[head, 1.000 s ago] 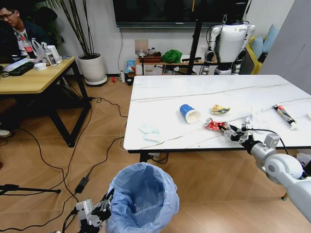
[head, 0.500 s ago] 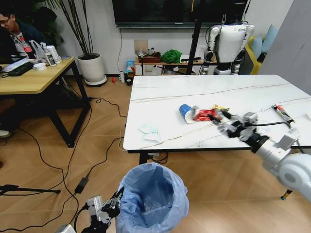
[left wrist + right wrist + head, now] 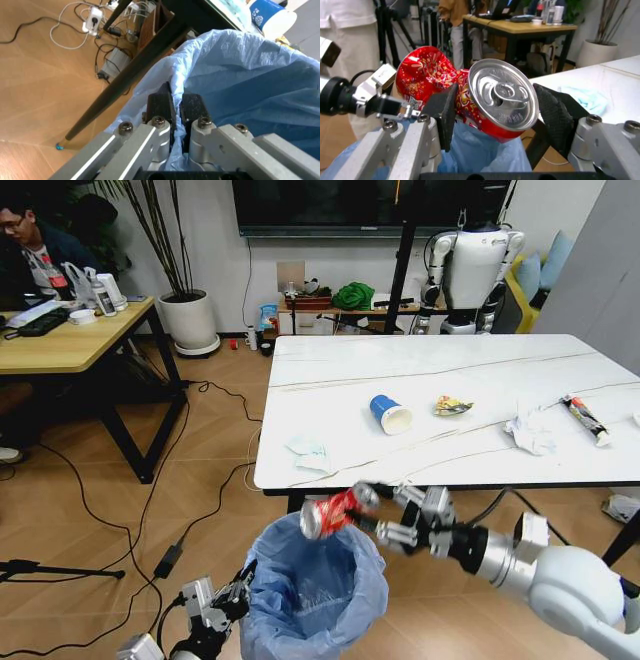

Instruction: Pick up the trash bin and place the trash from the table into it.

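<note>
The trash bin point(image 3: 318, 595), lined with a light-blue bag, hangs low in front of me. My left gripper point(image 3: 238, 599) is shut on its rim; in the left wrist view the left gripper point(image 3: 176, 109) pinches the bag edge point(image 3: 235, 67). My right gripper point(image 3: 372, 514) is shut on a crushed red can point(image 3: 333, 512), held just over the bin's mouth. In the right wrist view the red can point(image 3: 485, 97) sits between both pads. On the table point(image 3: 330, 370) lie a blue paper cup point(image 3: 390, 414), a yellow wrapper point(image 3: 452, 406), a white tissue point(image 3: 530, 430), a red-black tube point(image 3: 585, 420) and a pale tissue point(image 3: 308, 452).
The table's front edge and a black leg point(image 3: 296, 504) stand just behind the bin. Cables point(image 3: 170, 555) trail over the wooden floor on the left. A wooden desk point(image 3: 70, 340) with a seated person stands at the far left. Another robot point(image 3: 472, 270) is parked behind the table.
My right gripper has carried the red can off the table, left and up to above the bin. The bin has shifted slightly right.
</note>
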Motion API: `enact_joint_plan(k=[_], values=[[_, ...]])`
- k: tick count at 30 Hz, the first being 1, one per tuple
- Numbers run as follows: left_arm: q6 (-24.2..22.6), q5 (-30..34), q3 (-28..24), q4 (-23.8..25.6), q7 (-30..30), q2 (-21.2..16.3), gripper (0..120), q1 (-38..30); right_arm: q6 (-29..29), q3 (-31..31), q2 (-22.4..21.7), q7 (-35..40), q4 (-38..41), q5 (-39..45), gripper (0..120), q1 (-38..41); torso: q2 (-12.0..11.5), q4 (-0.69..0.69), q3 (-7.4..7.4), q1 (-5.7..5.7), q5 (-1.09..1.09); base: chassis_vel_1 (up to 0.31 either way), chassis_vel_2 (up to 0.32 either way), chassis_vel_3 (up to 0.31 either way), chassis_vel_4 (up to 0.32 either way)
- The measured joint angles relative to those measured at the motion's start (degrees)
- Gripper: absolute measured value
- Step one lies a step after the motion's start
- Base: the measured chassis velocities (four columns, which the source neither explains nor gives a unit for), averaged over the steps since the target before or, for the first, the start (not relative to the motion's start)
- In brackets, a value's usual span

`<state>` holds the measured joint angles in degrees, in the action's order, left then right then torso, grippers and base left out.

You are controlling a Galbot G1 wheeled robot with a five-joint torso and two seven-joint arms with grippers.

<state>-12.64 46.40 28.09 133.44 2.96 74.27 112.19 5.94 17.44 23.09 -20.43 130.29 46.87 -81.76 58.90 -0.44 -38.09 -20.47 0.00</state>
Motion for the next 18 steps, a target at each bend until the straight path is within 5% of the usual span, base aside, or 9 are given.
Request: enact_joint_plan(k=[16, 18], values=[[-1.4, 0.4, -2.8, 0.2, 1.2, 1.4, 0, -0.7, -0.5, -2.4, -2.1, -1.5, 0.6, -5.1, 51, 1.0, 0.0, 0.0, 0.0, 0.0, 0.0, 0.0, 0.0, 0.0, 0.0], [-1.4, 0.2, -2.8, 0.2, 1.2, 1.4, 0, -0.7, -0.5, -2.4, -1.9, -1.5, 0.6, -5.6, 59, 1.0, 0.0, 0.0, 0.0, 0.0, 0.0, 0.0, 0.0, 0.0, 0.0]])
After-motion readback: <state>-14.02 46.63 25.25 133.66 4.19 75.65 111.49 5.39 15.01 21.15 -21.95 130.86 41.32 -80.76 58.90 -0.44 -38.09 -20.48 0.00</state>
